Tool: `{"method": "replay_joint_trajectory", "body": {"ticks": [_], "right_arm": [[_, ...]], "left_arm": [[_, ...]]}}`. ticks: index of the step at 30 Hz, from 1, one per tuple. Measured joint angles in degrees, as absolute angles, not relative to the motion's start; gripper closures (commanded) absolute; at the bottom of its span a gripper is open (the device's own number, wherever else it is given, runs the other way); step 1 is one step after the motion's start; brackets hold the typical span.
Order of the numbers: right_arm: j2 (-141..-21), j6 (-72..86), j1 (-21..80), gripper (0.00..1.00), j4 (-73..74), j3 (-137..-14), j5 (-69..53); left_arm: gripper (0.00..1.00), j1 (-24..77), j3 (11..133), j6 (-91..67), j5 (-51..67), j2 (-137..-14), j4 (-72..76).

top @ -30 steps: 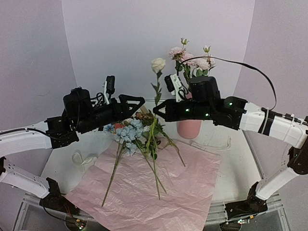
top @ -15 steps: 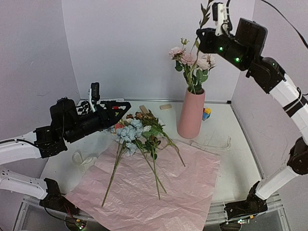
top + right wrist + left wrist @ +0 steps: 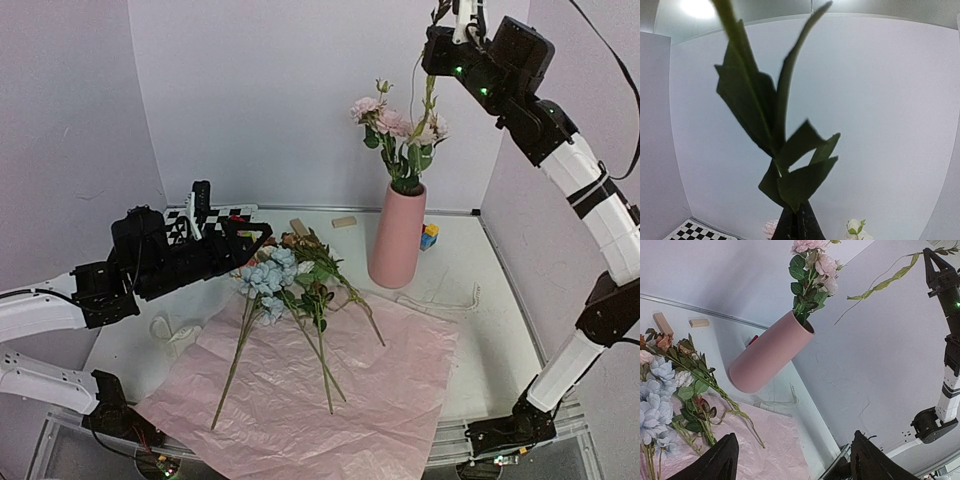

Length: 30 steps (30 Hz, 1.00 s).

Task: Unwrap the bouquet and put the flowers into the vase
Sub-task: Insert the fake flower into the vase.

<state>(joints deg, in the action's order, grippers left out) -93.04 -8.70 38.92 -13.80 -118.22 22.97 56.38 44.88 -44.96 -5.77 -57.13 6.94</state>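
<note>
1. Top view, setting. A white table [image 3: 490,320] stands in a booth of pale lilac walls [image 3: 250,90]. A crinkled pink paper sheet [image 3: 400,390] is spread on the near half. Loose flowers [image 3: 285,290] lie across its far edge.
2. Top view, vase. The vase [image 3: 394,245] stands upright behind the sheet, right of centre, with pink blooms [image 3: 395,122] in it. Toy blocks [image 3: 429,236] sit just right of it.
3. Top view, arms. The left gripper [image 3: 255,236] is low beside the blue heads, jaws apart. The right gripper [image 3: 430,48] is high over the vase, pinching a leafy stem [image 3: 430,105]. The stem's top is cut off by the frame. Its lower end is lost among the blooms; whether it is in the mouth I cannot tell.
4. Left wrist view. The scene is tilted. The fingers [image 3: 720,465] are spread wide with nothing between them. The stem's thin end shows just off the vase mouth.
5. Right wrist view. The fingertips [image 3: 797,225] are pressed together on the stem. Dark, blurred leaves fill the centre against bare wall. A cream bud [image 3: 855,226] and a checkerboard corner [image 3: 695,231] are clipped at the bottom edge.
</note>
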Motion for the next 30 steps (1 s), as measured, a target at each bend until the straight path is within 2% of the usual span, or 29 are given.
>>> {"method": "replay_joint_trajectory", "body": {"ticks": [13,21,30], "right_arm": [[-91.35,0.47,30.54,1.0,-21.42,-104.38,18.37],[-91.35,4.3,28.69,1.0,-24.42,-100.82,16.05],[-91.27,6.55,27.99,1.0,-25.87,-91.28,14.58]], "left_arm": [[0.22,56.38,47.14,-45.01,-6.79,-58.17,3.59],[0.23,56.38,47.27,-45.04,-8.08,-58.17,2.35],[0.23,56.38,47.98,-44.99,-9.15,-58.98,1.72]]}}
